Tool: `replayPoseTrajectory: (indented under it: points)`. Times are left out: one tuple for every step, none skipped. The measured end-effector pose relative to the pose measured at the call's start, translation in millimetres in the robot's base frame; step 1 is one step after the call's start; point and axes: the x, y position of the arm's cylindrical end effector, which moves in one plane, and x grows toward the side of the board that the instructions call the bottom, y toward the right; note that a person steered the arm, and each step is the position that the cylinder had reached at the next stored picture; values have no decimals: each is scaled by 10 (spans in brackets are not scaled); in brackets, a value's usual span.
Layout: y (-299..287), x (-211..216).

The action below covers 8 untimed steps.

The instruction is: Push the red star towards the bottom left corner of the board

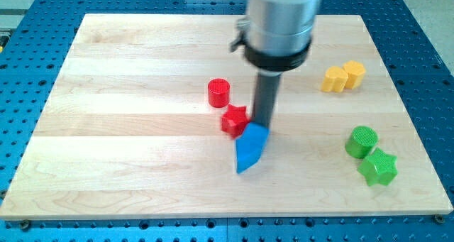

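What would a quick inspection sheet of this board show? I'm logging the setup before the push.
Surface: pale wooden board, flat.
Job's things: red star block, mid-board, against blue wedge-shaped block.
Clutter: red cylinder block; two yellow blocks touching; green cylinder block beside green star block.
Grippers: none; my tip at the red star's right, the blue wedge's top.
Cables: nothing seen.
Surroundings: blue perforated table.
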Motion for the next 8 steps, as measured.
replayPoseTrajectory:
  points:
    - [-653,168]
    - [-119,-127]
    - [-559,-255]
    - [-1416,-61]
    - [-1356,-99]
    - [-1424,57]
    - [-2025,341]
    - [-2399,377]
